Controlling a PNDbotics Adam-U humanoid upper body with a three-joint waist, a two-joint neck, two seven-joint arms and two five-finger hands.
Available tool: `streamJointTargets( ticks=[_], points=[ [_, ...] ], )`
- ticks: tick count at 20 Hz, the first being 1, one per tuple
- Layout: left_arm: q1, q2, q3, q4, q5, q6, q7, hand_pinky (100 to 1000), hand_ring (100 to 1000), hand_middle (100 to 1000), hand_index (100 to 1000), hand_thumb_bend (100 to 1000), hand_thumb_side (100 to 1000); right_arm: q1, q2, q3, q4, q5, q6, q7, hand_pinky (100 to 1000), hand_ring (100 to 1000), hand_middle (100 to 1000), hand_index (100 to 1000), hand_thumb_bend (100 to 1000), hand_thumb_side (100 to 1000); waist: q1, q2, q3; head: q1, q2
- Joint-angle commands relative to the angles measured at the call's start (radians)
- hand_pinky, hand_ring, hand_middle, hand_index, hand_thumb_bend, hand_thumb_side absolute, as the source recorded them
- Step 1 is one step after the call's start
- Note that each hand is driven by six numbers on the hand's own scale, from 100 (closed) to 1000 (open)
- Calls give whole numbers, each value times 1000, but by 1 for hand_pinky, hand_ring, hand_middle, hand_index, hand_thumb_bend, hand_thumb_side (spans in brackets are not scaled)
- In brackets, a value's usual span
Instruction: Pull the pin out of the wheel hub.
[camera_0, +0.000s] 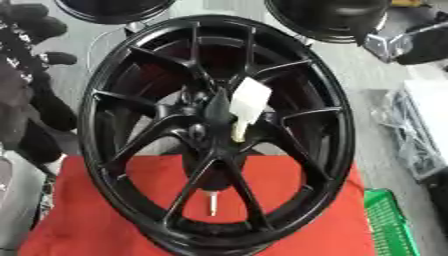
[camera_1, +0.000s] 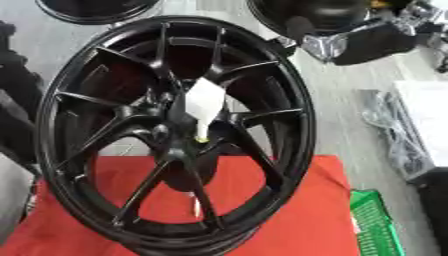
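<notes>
A large black spoked wheel (camera_0: 114, 150) lies face up on a red cloth (camera_0: 79, 220). From its hub (camera_0: 214, 132) a pin (camera_0: 248, 100) sticks out toward me, with a white blocky head and a cream shaft below it. My left hand (camera_0: 31, 30) shows black at the upper left, just outside the rim and not touching the pin. A black and silver part of my right arm or hand (camera_1: 350, 42) is at the upper right, behind the rim and away from the hub. Neither hand holds anything that I can see.
A small silver stem (camera_0: 211, 205) stands up inside the rim's lower part. Two more black wheels (camera_0: 328, 17) lie behind. A green basket (camera_0: 389, 225) sits at the lower right, and clear bags (camera_0: 411, 135) lie on the grey surface at the right.
</notes>
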Motion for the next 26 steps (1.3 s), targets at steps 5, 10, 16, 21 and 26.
streamJointTargets(
  ticks=[5,10,16,21,26],
  points=[
    [-11,17,6,-7,-1,1,-3,615,779,601,681,100,703,-72,14,60,-11,60,-25,109,840,788,750,821,100,224,2,-27,-6,9,8],
    [-11,17,6,-7,-1,3,-6,615,780,601,681,100,703,-106,39,96,-11,118,-97,182,848,799,761,827,100,268,3,-27,-6,8,9],
    [-10,16,6,-7,1,3,-6,615,781,601,680,100,703,-152,82,124,-10,188,-180,266,855,807,772,837,100,308,6,-28,-8,11,11],
    [-8,17,6,-6,1,3,-7,614,782,602,680,100,705,-185,117,120,28,222,-260,352,869,815,783,854,100,356,9,-27,-11,15,14],
    [-7,15,8,-6,2,3,-6,615,783,603,680,100,706,-243,175,109,66,239,-294,451,873,816,784,854,100,396,14,-26,-12,15,15]
  ],
)
